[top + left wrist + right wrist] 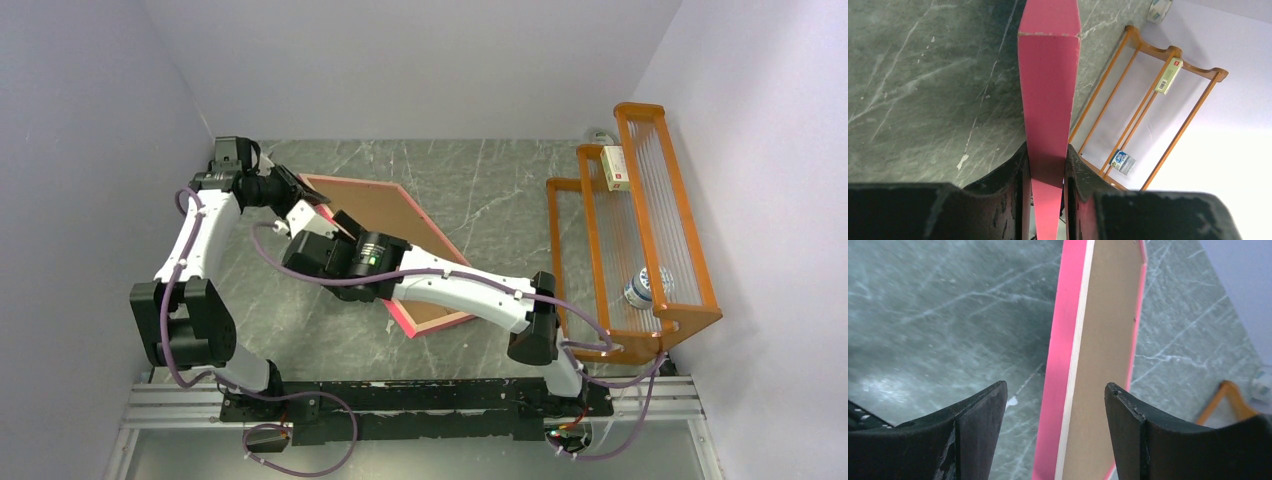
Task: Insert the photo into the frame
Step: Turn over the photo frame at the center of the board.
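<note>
On the left, my left gripper (1048, 169) is pinched on the pink rim of the frame (385, 215), both fingers pressed flat against it. In the overhead view that grip sits at the frame's upper-left corner, left of centre. The frame itself lies across the middle of the table (500, 190), brown back facing up. It looks raised at the held end, though I can't judge how steeply.

Just right of that grip, my right gripper (1055, 390) is spread wide with the frame's edge running between its fingers, touching neither. I can't find the photo in any view, so I can't say whether it is already in.

My read is that the right side is placed to take a second hold. To do it well, I'd centre the rim between the fingers and close squarely on the rim. The left pinch should stay firm until the right one bites, and the two wrists should stay in line so the thin frame isn't twisted. The orange rack (556, 235) at far right is well apart.
</note>
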Controlling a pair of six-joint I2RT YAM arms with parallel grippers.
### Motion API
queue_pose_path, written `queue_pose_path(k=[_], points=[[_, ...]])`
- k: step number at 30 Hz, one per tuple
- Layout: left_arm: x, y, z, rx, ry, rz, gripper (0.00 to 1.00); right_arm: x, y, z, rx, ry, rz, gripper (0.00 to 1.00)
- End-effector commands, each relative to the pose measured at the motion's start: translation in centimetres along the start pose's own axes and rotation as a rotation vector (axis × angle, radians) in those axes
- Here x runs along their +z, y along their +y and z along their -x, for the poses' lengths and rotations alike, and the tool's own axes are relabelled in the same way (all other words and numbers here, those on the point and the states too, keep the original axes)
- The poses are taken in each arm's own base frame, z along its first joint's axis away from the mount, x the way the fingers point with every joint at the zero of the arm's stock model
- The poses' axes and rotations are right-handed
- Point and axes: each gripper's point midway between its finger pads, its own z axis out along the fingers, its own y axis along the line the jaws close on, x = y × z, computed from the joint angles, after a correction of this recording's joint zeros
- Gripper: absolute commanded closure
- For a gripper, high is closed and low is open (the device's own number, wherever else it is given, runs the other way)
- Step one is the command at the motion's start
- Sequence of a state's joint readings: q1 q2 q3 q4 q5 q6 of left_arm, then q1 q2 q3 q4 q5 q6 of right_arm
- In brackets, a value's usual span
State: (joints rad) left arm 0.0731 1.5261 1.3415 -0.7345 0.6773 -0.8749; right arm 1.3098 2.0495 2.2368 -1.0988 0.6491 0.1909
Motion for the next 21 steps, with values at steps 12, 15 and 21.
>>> queue_pose_path(k=[12, 15, 21], points=[[-3.2, -3.2, -1.1, -0.052, -0.021, -0.077, 0.97, 0.5, -2.6, -1.3, -0.272, 0.026, -0.281, 0.66], [-3.3, -3.4, -1.0, -0.050, -0.021, -0.081, 0.97, 0.4, -2.7, -1.3, -0.277, 0.023, -0.282, 0.70], [-3.4, -3.8, -1.2, -0.052, -0.010, -0.102, 0.98, 0.4, -3.2, -1.1, -0.284, 0.012, -0.317, 0.88]])
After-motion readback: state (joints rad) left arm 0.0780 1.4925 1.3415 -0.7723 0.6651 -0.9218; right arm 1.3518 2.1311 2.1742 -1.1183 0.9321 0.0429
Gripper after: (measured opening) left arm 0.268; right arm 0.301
